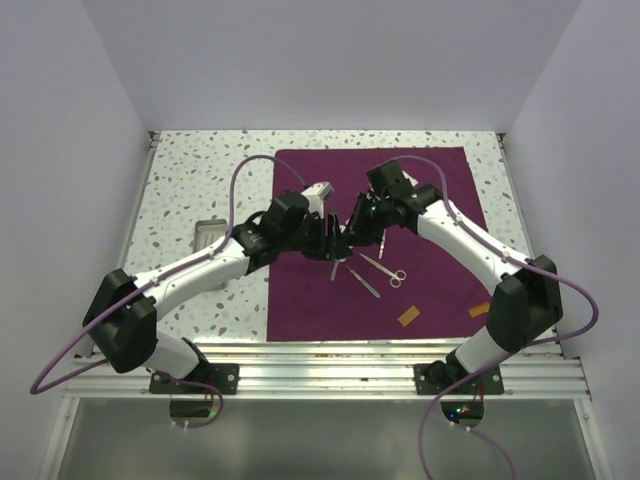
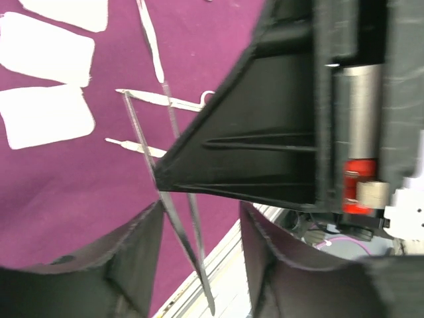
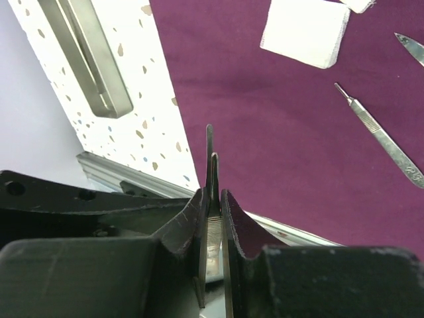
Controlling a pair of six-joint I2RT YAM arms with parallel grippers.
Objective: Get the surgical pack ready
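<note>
Steel forceps (image 3: 212,165) over centre of cloth (image 1: 430,200); pinched tight in right gripper (image 3: 212,199) | long axis runs lengthwise through left gripper (image 2: 200,218); its fingers sit either side, apart, nothing grasped | both arms reach inward, wrists nose-to-nose above cloth middle | likely handover; left must close squarely across shaft | scissors (image 1: 392,273) flat on cloth, nearer its front edge

Hidden: steel tray (image 1: 207,235) half behind left arm (image 1: 200,270); forceps (image 3: 211,156) base inside right tool (image 3: 212,202). Cropped: gauze square (image 2: 66,10).
</note>
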